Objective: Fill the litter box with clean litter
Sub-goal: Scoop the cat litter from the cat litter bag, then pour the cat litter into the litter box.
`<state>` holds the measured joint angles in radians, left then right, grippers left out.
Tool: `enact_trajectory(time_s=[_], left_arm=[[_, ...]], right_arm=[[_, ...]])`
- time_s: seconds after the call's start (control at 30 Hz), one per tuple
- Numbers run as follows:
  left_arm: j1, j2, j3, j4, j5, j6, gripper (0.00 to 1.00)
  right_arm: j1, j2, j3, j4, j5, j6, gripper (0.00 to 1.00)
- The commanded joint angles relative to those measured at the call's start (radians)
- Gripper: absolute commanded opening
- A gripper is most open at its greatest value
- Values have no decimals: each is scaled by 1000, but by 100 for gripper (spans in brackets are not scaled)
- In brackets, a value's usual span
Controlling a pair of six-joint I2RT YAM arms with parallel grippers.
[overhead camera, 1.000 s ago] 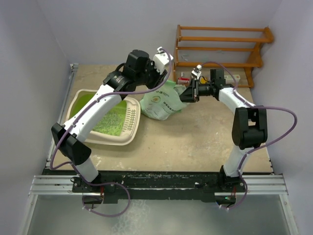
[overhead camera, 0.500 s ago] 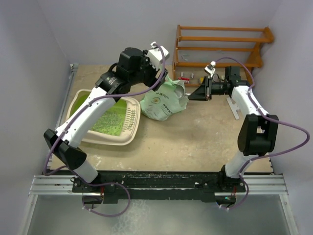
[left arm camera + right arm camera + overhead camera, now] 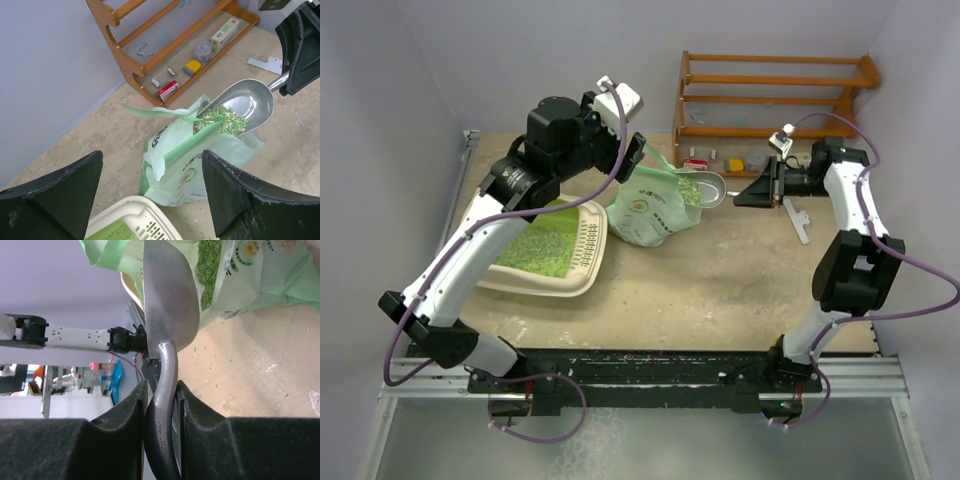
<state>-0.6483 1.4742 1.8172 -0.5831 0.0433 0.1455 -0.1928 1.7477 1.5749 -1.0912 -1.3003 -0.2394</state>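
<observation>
Counted two pincers: left pincer (image 3: 150, 195) and right pincer (image 3: 162, 405). Tallied one litter box (image 3: 550, 290), one green printed bag (image 3: 650, 215), one metal scoop (image 3: 247, 100) and one wooden rack (image 3: 770, 78). Noted on its lowest shelf one red-and-white box (image 3: 167, 89), one yellow block (image 3: 191, 67), one round clear cap (image 3: 202, 49) and one long box (image 3: 224, 34). Found one white bracket (image 3: 265, 64) on the worktop (image 3: 720, 280). Left the clean litter (image 3: 220, 116) uncounted, too many granules and too small.

Your top cam sits high behind the near edge, looking down on the whole worktop (image 3: 720, 280). Left wrist: high, angled down, clips the litter box (image 3: 132, 206) corner. Right wrist: tight along the scoop (image 3: 167, 295). All three share the green bag (image 3: 655, 215).
</observation>
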Motion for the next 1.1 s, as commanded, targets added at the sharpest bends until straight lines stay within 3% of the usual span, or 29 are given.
enact_trajectory(time_s=[0.0,0.2,1.07], left_arm=[[0,-28,-14,48,-20,-21,77],[0,-40,-23,52,-18,-26,78],[0,-180,-87,88,-36,-68,82]], right_arm=[[-32,34,66,-288,-96,-251,0],[-71,66,93,-458,-105,-414,0],[-150,83,40,-461,-163,-392,0]])
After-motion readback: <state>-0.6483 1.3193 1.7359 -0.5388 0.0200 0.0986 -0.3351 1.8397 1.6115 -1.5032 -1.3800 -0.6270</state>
